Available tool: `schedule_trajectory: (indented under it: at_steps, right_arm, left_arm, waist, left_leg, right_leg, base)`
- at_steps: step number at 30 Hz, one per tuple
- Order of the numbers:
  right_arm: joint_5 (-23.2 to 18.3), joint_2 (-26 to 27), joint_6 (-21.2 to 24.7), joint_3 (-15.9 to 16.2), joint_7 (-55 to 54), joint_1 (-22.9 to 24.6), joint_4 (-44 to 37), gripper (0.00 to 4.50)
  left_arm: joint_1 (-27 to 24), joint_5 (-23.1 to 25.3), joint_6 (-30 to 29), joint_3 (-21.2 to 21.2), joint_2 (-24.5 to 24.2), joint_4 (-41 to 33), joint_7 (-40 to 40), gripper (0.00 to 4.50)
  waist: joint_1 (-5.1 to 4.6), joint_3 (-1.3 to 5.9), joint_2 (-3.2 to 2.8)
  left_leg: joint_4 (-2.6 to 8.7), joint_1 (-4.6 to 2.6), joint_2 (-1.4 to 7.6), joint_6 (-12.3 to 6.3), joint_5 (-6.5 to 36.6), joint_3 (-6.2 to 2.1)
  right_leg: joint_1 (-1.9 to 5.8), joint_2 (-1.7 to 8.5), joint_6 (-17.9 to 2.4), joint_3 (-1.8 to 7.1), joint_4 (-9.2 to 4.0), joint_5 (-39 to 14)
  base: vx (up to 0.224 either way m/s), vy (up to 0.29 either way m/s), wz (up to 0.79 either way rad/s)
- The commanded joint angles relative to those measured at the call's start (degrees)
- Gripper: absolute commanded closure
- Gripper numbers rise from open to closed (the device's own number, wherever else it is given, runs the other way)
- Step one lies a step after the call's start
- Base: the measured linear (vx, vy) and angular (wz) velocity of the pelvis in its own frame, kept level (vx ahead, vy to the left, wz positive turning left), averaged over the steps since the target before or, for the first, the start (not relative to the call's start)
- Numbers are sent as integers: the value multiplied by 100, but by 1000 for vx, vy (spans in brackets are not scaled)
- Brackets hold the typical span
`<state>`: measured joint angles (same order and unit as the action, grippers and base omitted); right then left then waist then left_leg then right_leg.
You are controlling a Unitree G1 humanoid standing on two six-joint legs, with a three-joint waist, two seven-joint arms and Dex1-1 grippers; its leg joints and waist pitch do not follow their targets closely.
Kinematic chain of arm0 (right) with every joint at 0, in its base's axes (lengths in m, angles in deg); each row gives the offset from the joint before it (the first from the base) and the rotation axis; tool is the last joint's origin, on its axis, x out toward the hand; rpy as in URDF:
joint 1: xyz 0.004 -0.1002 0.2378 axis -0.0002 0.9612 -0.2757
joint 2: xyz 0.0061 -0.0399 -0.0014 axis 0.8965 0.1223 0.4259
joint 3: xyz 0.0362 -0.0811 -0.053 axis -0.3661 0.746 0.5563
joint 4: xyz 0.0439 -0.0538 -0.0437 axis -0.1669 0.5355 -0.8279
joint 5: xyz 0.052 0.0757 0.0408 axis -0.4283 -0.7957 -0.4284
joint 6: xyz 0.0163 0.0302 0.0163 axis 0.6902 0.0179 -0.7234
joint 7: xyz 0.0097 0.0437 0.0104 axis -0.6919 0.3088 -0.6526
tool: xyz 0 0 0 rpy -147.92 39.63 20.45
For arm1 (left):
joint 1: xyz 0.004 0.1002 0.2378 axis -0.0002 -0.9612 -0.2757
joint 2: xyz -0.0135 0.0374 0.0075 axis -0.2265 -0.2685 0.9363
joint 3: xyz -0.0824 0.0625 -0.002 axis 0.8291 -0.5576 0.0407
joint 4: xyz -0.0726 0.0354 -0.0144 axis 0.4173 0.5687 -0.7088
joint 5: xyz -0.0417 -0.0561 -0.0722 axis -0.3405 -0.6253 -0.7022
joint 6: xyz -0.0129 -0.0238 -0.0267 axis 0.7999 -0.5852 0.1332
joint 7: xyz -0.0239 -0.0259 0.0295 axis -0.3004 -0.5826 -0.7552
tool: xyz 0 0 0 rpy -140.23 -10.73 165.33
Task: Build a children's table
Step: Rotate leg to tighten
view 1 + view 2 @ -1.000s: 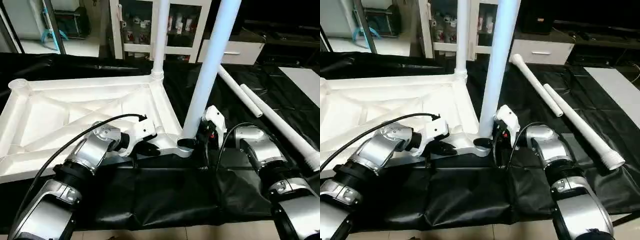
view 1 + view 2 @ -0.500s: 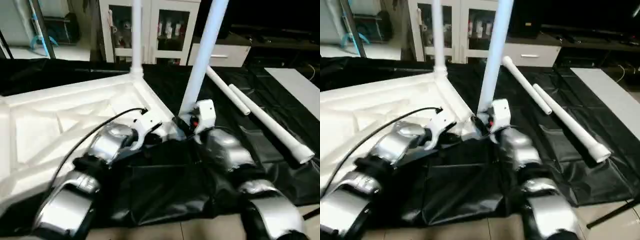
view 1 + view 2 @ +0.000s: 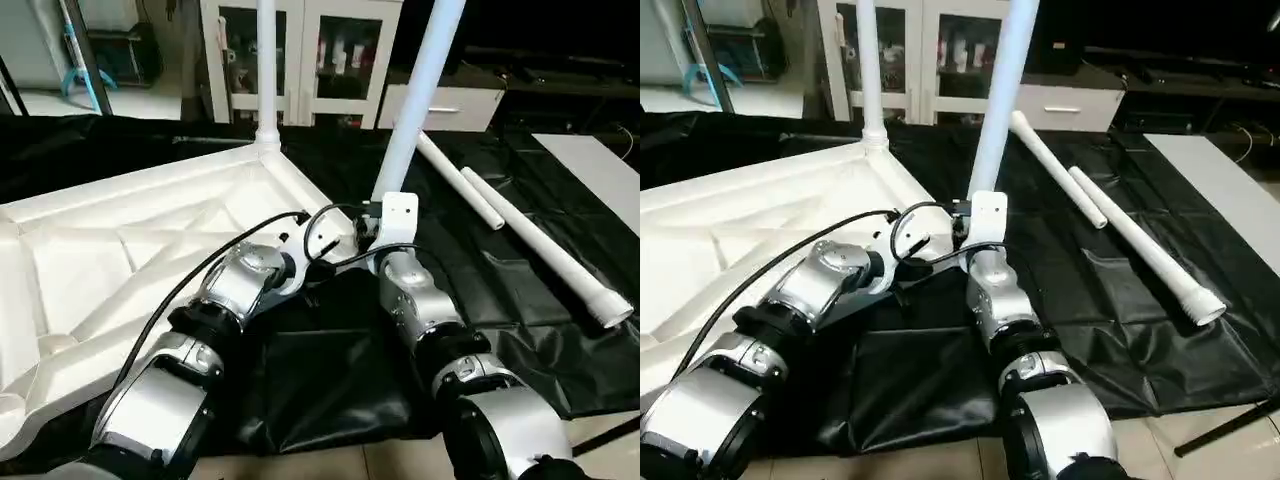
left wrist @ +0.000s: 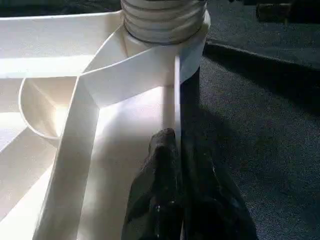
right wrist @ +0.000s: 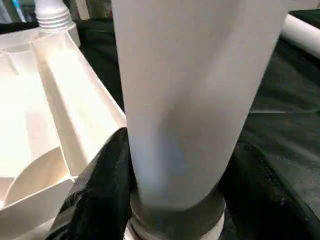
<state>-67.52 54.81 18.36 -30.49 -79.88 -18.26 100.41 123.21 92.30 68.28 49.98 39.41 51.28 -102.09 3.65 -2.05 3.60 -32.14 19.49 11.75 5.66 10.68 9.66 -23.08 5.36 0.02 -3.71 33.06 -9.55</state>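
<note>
Table top: I see the white table top (image 3: 150,250) lying underside up on the black sheet (image 3: 500,290), its ribs and diagonal braces facing me.
Near socket: the corner socket (image 5: 175,220) closest to my grippers holds the near leg (image 3: 415,95), standing upright in it.
Far socket: the next corner along that edge holds the far leg (image 3: 266,60), also upright; its threaded collar (image 5: 52,15) sits at the corner.
Loose legs: 2 more legs, the long loose leg (image 3: 545,250) and the short-looking loose leg (image 3: 455,175), lie side by side on the sheet, well apart from the top on my right.
Left gripper: my left gripper (image 4: 172,190) has its black fingers pressed together, pinching the thin outer rim wall (image 4: 176,100) of the top just beside the near socket.
Right gripper: my right gripper (image 5: 175,165) has a black finger on each side of the near leg's base, right at the socket; they look to be against the tube.
Hidden: both standing legs run out past the upper edge in the head views, and my forearms cover the near corner there.
</note>
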Motion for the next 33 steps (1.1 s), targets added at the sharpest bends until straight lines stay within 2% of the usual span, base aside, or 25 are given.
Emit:
schedule_trajectory:
  at_steps: [1, 3, 5, 6, 9, 10, 12, 13, 14, 15, 16, 18, 19, 21, 23, 24, 26, 28, 31, 32, 33]
  right_arm:
    - [-18, -166, 64, -133, 49, 218, 139, 201]
    - [20, -207, -1, -86, 183, 252, 32, 170]
    - [50, -293, -50, -60, 294, 319, -124, 162]
    - [34, -378, 47, -30, 476, 388, -281, 150]
    - [135, -723, 422, 241, 1189, 564, -679, 125]
    - [156, -865, 552, 340, 1523, 628, -819, 109]
    - [152, -1004, 673, 441, 1904, 693, -958, 109]
    - [112, -1301, 751, 628, 2724, 845, -1261, 109]
    - [77, -1405, 756, 670, 3005, 889, -1337, 109]
    - [46, -1520, 746, 715, 3303, 930, -1401, 109]
    - [34, -1612, 722, 758, 3536, 948, -1415, 109]
    - [-19, -1981, 657, 928, 4438, 1015, -1487, 109]
    - [-49, -2162, 577, 1021, 4918, 1058, -1533, 109]
    - [-98, -2300, 538, 1047, 5277, 1073, -1532, 109]
    - [-116, -2395, 475, 1049, 5505, 1066, -1504, 109]
    - [-140, -2438, 479, 1046, 5648, 1050, -1475, 109]
    - [-162, -2526, 449, 1049, 6004, 1002, -1369, 109]
    - [-132, -2574, 411, 1107, 6237, 956, -1246, 109]
    - [-61, -2616, 345, 1215, 6419, 883, -1076, 109]
    - [22, -2587, 210, 1261, 6375, 773, -892, 109]
    - [22, -2587, 210, 1261, 6375, 773, -892, 109]
  left_arm:
    - [-102, -21, 107, 108, -61, 143, 99, 450]
    - [-112, -26, 117, 108, -80, 137, 79, 450]
    - [-118, -29, 145, 109, -111, 147, 46, 450]
    - [-130, -28, 150, 101, -135, 136, 8, 450]
    - [-201, -7, 165, 28, -232, 27, -187, 450]
    - [-243, 2, 159, -11, -276, -35, -286, 450]
    - [-293, 9, 164, -52, -321, -102, -393, 450]
    - [-425, -13, 139, -151, -411, -279, -723, 450]
    - [-480, -14, 129, -204, -454, -357, -863, 450]
    - [-542, -12, 115, -271, -507, -454, -1030, 450]
    - [-587, -13, 104, -327, -549, -534, -1163, 450]
    - [-761, -38, 130, -547, -721, -860, -1739, 450]
    - [-820, -54, 95, -632, -793, -1005, -1964, 450]
    - [-862, -67, 100, -701, -850, -1120, -2145, 450]
    - [-880, -68, 100, -741, -885, -1190, -2238, 450]
    - [-882, -65, 89, -758, -900, -1215, -2271, 450]
    - [-916, -65, 34, -787, -949, -1322, -2339, 450]
    - [-944, -61, -3, -804, -973, -1392, -2362, 450]
    - [-964, -46, -46, -822, -980, -1444, -2385, 450]
    - [-966, -24, -72, -837, -981, -1478, -2402, 450]
    - [-966, -24, -72, -837, -981, -1478, -2402, 450]
  waist:
    - [0, 246, -61]
    - [7, 242, -55]
    - [19, 243, -54]
    - [14, 242, -82]
    - [46, 252, -72]
    - [48, 256, -63]
    - [69, 259, -73]
    - [90, 270, -72]
    - [119, 282, -108]
    - [107, 288, -85]
    - [107, 288, -85]
    - [126, 319, -128]
    - [137, 323, -148]
    - [150, 335, -164]
    - [146, 331, -157]
    - [155, 322, -141]
    - [162, 315, -170]
    - [156, 305, -167]
    - [154, 309, -180]
    - [157, 317, -132]
    - [157, 325, -146]
  left_leg:
    - [459, -16, 75, 79, 2498, -28]
    - [460, -15, 76, 64, 2408, -15]
    - [461, -11, 81, 49, 2309, -7]
    - [466, -2, 82, 43, 2268, -4]
    - [459, 9, 92, -3, 2066, 6]
    - [463, 55, 99, -48, 1926, 7]
    - [455, 62, 102, -72, 1835, 9]
    - [441, 61, 115, -111, 1685, 17]
    - [428, 73, 125, -144, 1481, 23]
    - [415, 90, 122, -186, 1297, 34]
    - [415, 90, 122, -186, 1297, 34]
    - [365, 74, 131, -340, 981, 57]
    - [353, 70, 128, -365, 914, 59]
    - [325, 15, 133, -467, 738, 86]
    - [326, 28, 128, -484, 716, 84]
    - [332, 25, 133, -465, 833, 85]
    - [342, 15, 144, -425, 1014, 79]
    - [355, 16, 148, -333, 1207, 76]
    - [359, 24, 149, -263, 1231, 60]
    - [346, 29, 143, -272, 1164, 68]
    - [342, 34, 145, -265, 1121, 61]
  right_leg:
    - [102, 261, -537, 172, -489, -2609]
    - [100, 257, -560, 177, -488, -2567]
    - [110, 261, -582, 183, -487, -2524]
    - [120, 248, -611, 188, -484, -2420]
    - [148, 244, -681, 192, -448, -2167]
    - [188, 238, -730, 189, -422, -2041]
    - [203, 250, -733, 187, -426, -2028]
    - [216, 258, -798, 196, -411, -1815]
    - [235, 266, -887, 207, -365, -1477]
    - [260, 254, -1000, 200, -335, -1173]
    - [260, 254, -1000, 200, -335, -1173]
    - [285, 246, -1319, 193, -252, -576]
    - [287, 247, -1369, 195, -237, -455]
    - [272, 230, -1574, 196, -197, -29]
    - [288, 227, -1631, 192, -184, 30]
    - [294, 244, -1635, 190, -203, -140]
    - [291, 253, -1620, 189, -224, -388]
    - [288, 255, -1579, 188, -254, -644]
    - [295, 259, -1563, 183, -249, -701]
    - [301, 258, -1560, 183, -239, -640]
    - [300, 268, -1582, 184, -218, -609]
  base:
    - [0, 0, 0]
    - [0, 0, 0]
    - [0, 0, 0]
    - [0, 0, 0]
    - [0, 0, 0]
    - [0, 0, 0]
    - [0, 0, 0]
    - [0, 0, 0]
    - [60, -7, 0]
    - [0, 0, 0]
    - [52, 4, -1]
    - [0, 0, 0]
    - [0, 0, 0]
    - [53, 15, 3]
    - [0, 0, 0]
    - [0, 0, 0]
    - [0, 0, 0]
    - [0, 0, 0]
    - [0, 0, 0]
    - [0, 0, 0]
    - [0, 0, 0]
